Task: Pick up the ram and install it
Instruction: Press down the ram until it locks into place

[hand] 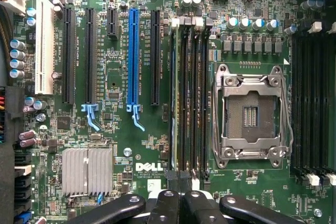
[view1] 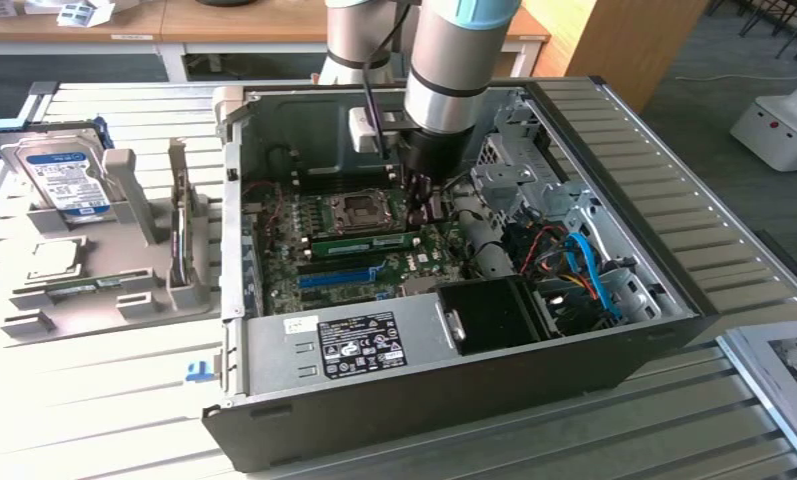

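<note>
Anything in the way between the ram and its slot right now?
Nothing visible. The ram already stands along the slots beside the CPU socket, with the gripper shut over one end. I cannot tell whether it is fully seated.

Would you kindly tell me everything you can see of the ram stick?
The ram is a long, thin green circuit board, standing on edge on the motherboard beside the processor socket, inside the computer case. The shut end effector hangs over one end; whether they touch is unclear.
</note>
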Available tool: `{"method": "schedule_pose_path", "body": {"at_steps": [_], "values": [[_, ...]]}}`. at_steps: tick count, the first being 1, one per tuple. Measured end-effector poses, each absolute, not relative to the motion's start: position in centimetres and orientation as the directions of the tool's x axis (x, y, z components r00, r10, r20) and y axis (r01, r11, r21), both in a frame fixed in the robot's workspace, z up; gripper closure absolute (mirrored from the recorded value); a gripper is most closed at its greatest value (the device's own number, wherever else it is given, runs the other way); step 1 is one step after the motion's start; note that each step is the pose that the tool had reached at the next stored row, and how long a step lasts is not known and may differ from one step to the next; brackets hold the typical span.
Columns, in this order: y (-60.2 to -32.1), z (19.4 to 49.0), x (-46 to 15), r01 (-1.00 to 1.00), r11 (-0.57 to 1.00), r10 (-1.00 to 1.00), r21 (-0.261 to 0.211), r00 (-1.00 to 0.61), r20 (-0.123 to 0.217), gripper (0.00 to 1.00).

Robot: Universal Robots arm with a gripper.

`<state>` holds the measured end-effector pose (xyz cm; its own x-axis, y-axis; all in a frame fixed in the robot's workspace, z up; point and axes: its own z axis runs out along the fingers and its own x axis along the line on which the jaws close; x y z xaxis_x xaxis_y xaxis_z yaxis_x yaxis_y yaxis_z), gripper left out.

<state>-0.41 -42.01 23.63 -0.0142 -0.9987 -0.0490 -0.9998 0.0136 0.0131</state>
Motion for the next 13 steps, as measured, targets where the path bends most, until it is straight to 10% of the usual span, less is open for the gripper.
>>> {"method": "schedule_pose_path", "body": {"at_steps": [13], "values": [[-42.01,23.19,-0.41,-1.000,0.014,-0.999,0.013,-0.014,-0.049,0.90]]}}
